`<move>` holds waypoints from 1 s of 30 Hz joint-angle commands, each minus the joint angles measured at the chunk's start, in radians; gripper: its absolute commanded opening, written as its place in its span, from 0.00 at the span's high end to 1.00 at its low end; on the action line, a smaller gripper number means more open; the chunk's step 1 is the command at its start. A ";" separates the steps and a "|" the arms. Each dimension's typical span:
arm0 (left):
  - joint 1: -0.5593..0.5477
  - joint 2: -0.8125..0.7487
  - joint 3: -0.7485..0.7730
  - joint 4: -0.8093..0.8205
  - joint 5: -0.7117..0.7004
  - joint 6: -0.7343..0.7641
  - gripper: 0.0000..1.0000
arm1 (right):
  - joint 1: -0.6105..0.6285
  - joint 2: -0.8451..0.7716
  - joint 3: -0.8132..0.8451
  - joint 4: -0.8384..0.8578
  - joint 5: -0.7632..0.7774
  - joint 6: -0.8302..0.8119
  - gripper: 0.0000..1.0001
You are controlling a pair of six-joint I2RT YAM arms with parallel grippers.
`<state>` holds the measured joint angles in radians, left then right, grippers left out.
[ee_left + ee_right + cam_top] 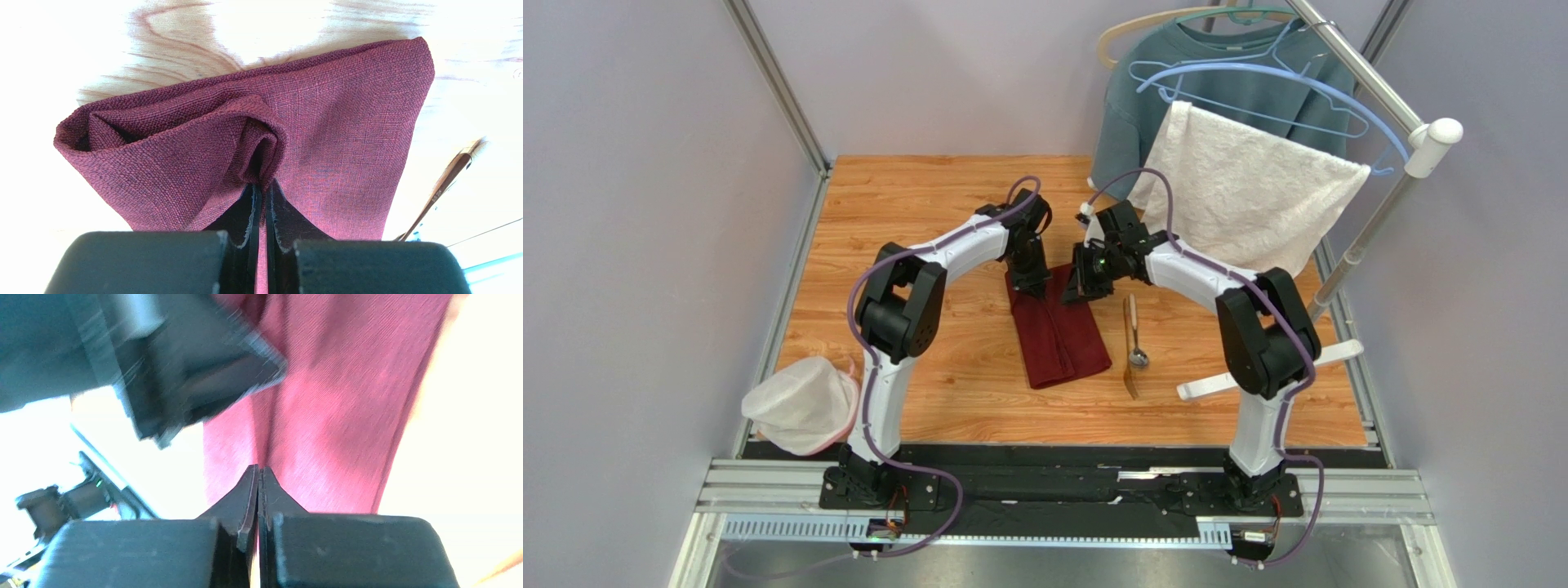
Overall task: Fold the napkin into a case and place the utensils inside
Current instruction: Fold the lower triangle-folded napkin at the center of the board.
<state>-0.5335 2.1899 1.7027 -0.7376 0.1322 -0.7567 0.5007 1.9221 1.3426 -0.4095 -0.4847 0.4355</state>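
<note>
The maroon napkin (1058, 337) lies folded into a narrow oblong on the wooden table, its far end lifted. My left gripper (1032, 287) is shut on a raised fold of the napkin (319, 128), and cloth shows between its fingers (253, 205). My right gripper (1078, 289) is shut just right of it, with its tips (258, 470) meeting at the napkin's (344, 416) edge and no cloth visible between them. The utensils lie right of the napkin: a silver spoon (1139, 358) and a golden-brown piece (1129, 321), whose handle (445, 182) also shows in the left wrist view.
A white textured towel (1247, 184) and a grey-blue sweatshirt (1143, 116) hang on a rack at the back right, on hangers. A white mesh bag (803, 402) sits at the front left. A white bar (1265, 370) lies near the right arm.
</note>
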 commanded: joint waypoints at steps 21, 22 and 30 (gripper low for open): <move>-0.008 -0.018 0.104 -0.060 0.052 0.039 0.73 | 0.116 -0.112 -0.339 0.150 -0.020 -0.026 1.00; -0.008 -0.039 0.107 -0.065 0.059 0.043 0.71 | 0.108 -0.110 -0.342 0.155 -0.022 -0.023 1.00; 0.023 -0.159 0.046 -0.065 0.130 0.082 0.49 | 0.098 -0.114 -0.344 0.167 -0.046 -0.015 1.00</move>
<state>-0.5251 2.1670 1.7672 -0.8028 0.2230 -0.7101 0.6067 1.8412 1.0119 -0.2714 -0.5510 0.4248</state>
